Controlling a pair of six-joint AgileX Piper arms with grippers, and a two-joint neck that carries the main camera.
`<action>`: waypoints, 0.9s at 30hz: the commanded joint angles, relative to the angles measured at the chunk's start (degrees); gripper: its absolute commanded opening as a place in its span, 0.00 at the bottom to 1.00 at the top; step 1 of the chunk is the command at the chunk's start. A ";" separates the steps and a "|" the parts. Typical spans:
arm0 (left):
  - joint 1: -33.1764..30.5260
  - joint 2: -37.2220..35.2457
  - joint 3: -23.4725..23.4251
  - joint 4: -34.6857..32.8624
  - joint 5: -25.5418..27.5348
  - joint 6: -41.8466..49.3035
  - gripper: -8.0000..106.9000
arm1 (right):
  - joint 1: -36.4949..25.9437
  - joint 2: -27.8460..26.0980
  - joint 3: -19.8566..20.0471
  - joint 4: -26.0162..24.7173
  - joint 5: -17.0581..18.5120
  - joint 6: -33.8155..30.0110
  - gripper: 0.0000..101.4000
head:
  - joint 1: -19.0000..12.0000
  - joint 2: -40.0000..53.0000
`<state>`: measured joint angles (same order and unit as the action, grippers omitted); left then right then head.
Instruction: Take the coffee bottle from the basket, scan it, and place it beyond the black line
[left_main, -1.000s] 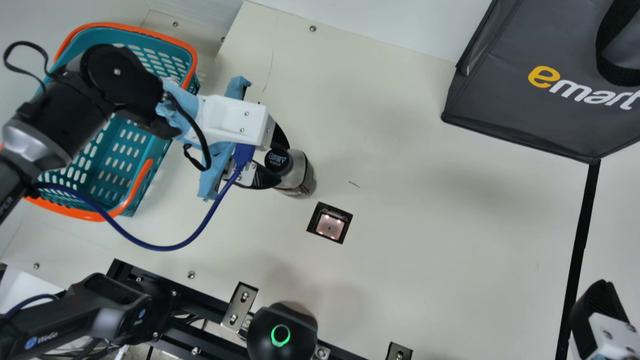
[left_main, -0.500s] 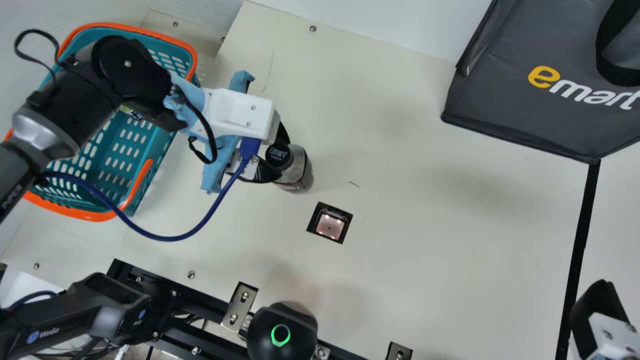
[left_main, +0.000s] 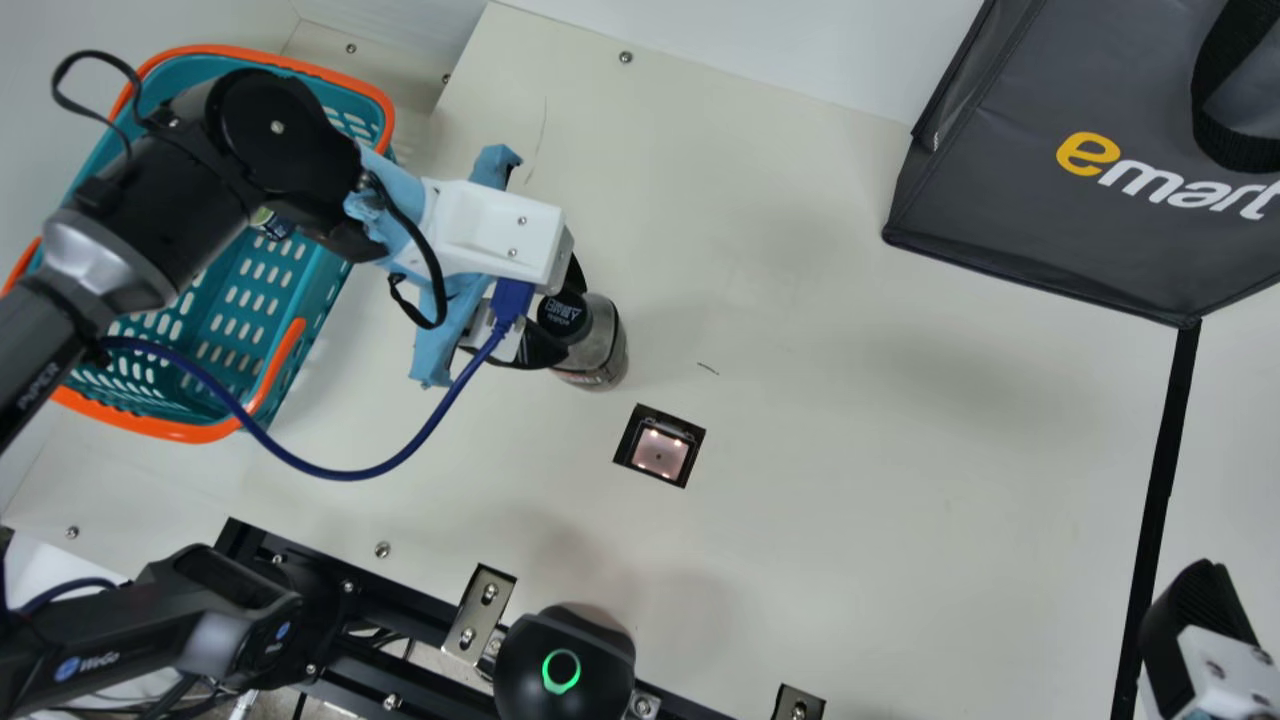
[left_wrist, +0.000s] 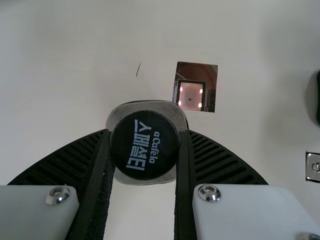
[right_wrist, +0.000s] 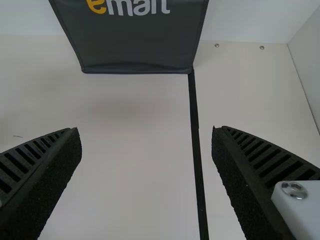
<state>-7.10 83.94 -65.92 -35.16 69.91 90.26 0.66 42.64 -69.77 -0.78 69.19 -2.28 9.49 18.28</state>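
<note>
The tabletop (left_main: 850, 480) and, at the upper right of the frame, the bag (left_main: 1000, 200) lie just as they did a second ago. The big change is the left arm (left_main: 180, 215): at the upper left, it has shifted a little to the right and up in the frame. Beneath it, the basket (left_main: 160, 428) has kept its place, but a small packet (left_main: 272, 222) that the arm was hiding now peeks out inside

Toward the right edge, the black line (left_main: 1167, 470) runs down the frame, and the bottle has yet to get past it. The right claw (right_wrist: 146, 131) stands wide and holds nothing, at the lower right, same as before

The left claw (left_wrist: 145, 132) is closed around the bottle (left_main: 604, 345) near its cap, just left of the frame's centre. The bottle is out of the basket and has barely travelled, though its cap now sits more nearly over its body, so it looks a touch more upright. Whether its base touches the tabletop, I cannot tell

Last, the scanner (left_main: 660, 452) is near the bottle, below it and to the right. The taking looks done; this reads as setting the bottle down to let go of it before the scan, which likely needs the label turned to that little window
</note>
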 joint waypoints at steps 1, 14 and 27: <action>-0.14 0.12 -0.22 0.13 -0.01 -0.04 0.16 | 0.00 0.00 0.00 0.00 0.00 0.00 0.90 | -1.57 0.14; -1.24 0.35 -1.08 0.75 -0.01 -1.50 0.51 | 0.00 0.00 0.00 0.00 0.00 0.00 0.90 | -1.57 0.14; -1.39 0.04 -1.30 1.13 -0.01 -2.20 0.85 | 0.00 0.00 0.00 0.00 0.00 0.00 0.90 | -1.57 0.14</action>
<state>-8.52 84.09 -67.14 -34.10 69.90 88.13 0.66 42.64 -69.77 -0.78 69.19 -2.28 9.49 18.28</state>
